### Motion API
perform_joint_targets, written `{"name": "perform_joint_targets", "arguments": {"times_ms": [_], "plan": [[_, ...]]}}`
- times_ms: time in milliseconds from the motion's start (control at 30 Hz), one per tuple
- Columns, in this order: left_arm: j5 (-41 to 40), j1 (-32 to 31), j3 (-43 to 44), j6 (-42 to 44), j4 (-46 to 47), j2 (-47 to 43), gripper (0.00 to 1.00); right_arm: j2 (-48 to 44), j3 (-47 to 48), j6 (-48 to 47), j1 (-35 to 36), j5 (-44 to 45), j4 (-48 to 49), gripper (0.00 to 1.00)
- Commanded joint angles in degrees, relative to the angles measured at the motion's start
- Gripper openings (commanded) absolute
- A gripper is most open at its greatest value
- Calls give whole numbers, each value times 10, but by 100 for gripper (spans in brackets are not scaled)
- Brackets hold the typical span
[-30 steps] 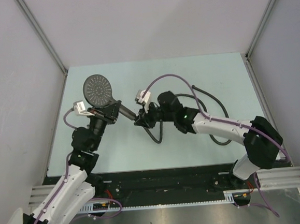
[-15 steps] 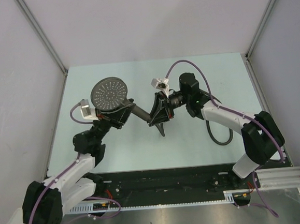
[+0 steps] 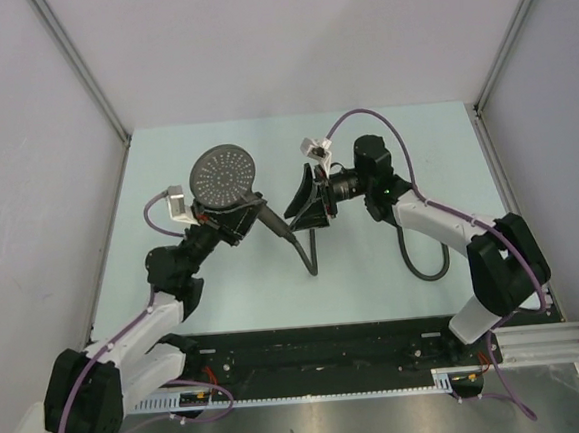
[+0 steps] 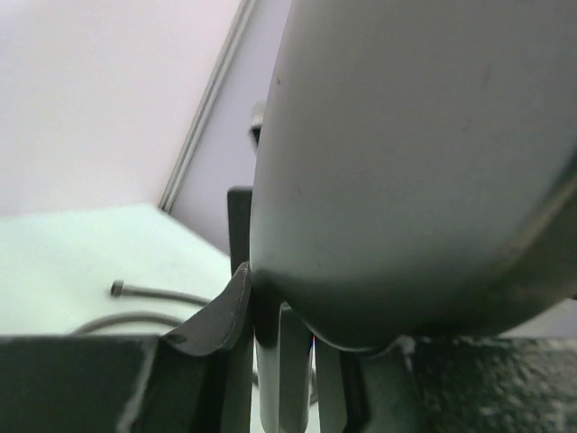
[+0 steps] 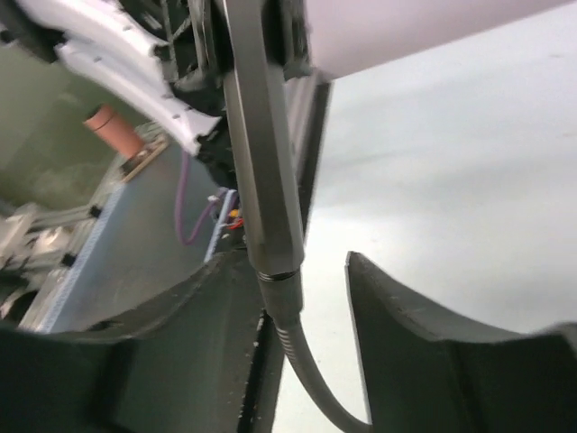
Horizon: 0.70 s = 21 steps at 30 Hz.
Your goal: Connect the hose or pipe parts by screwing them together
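My left gripper (image 3: pixel 232 219) is clamped on the shower head (image 3: pixel 224 174), dotted face up. The hose (image 3: pixel 311 260) seems joined at its handle end; my right gripper (image 5: pixel 306 271) straddles that joint, fingers apart, gripping nothing. Both hang mid-scene, well apart from the edges of the table (image 3: pixel 414 136) and the side walls (image 3: pixel 23 147).

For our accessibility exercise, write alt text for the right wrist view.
A grey hose runs from the handle end of the shower head, passing between the open fingers of the right gripper. The white left arm and table lie behind.
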Motion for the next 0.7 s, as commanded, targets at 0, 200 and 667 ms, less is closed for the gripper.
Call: {"name": "perform_joint_targets", "arguments": {"times_ms": [0, 200, 667], "plan": [[-74, 3, 1, 62, -154, -71, 0, -46, 19, -137, -22, 116, -161, 66], [-226, 2, 52, 72, -361, -138, 1, -71, 19, -161, -3, 294, -220, 74], [-389, -4, 203, 65, -642, -146, 0, -101, -13, -306, 281, 819, -171, 73]]}}
